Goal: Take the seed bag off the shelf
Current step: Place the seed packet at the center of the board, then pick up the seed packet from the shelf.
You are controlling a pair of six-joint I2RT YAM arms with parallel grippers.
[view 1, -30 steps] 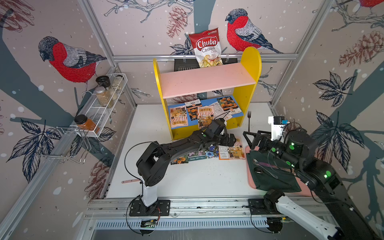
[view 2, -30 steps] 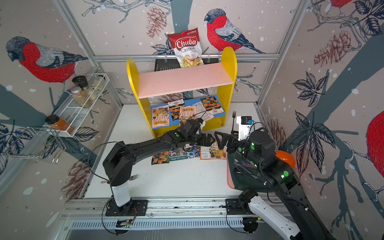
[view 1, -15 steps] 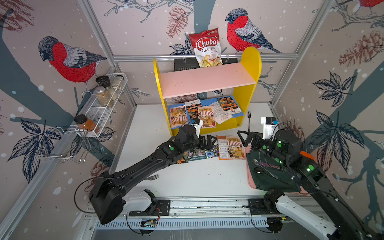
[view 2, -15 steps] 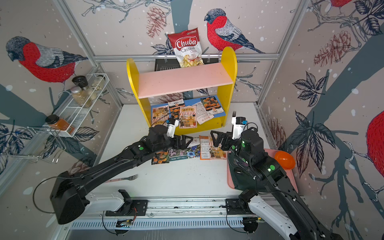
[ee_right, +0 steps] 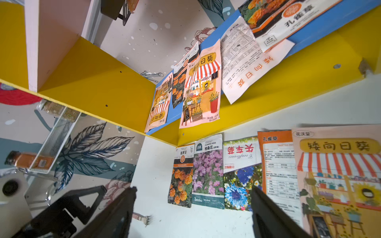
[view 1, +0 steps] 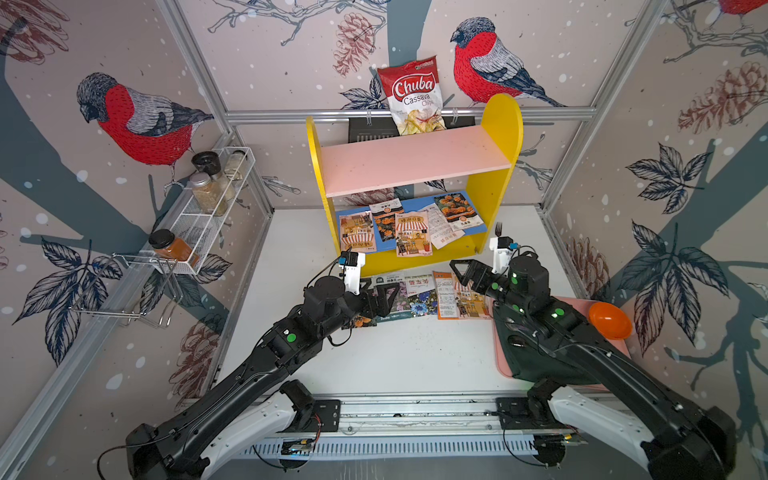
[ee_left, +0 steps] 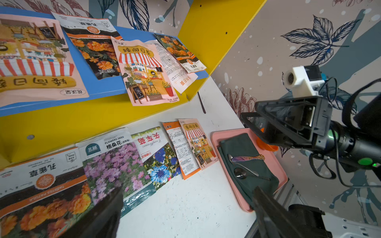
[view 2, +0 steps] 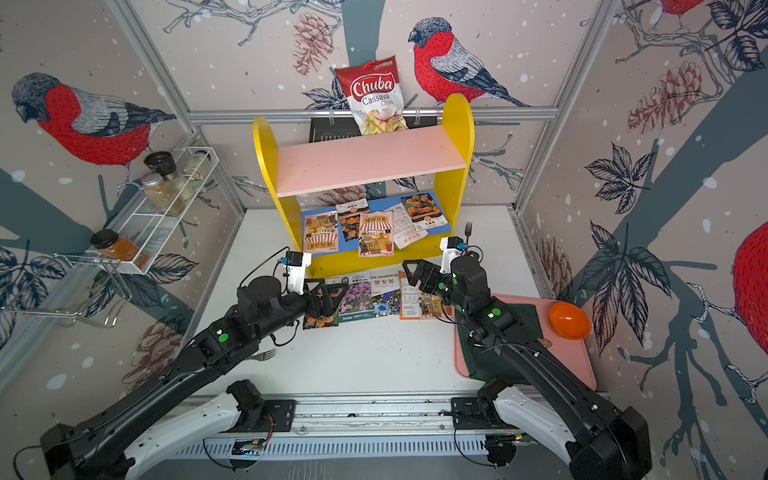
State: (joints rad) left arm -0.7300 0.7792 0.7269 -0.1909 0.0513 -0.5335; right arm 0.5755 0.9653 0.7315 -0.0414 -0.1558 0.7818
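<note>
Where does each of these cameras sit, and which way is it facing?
Top views: paired high above the front rail, looking down and back at the shelf; left arm, right arm, left end effector, right end effector all show.
Left wrist: on the left arm, facing the blue board, table and pink tray; own fingers, right end effector show.
Right wrist: on the right arm, facing shelf and spice rack; own fingers, left end effector show.
Shared: both wrist views show the awning seed bag overhanging the blue board.

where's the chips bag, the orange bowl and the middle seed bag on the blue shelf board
chips bag (view 1: 413, 89): in a top view, red logo
orange bowl (view 1: 610, 321): in a top view, its middle
middle seed bag (view 1: 412, 232): in a top view, printed front
</note>
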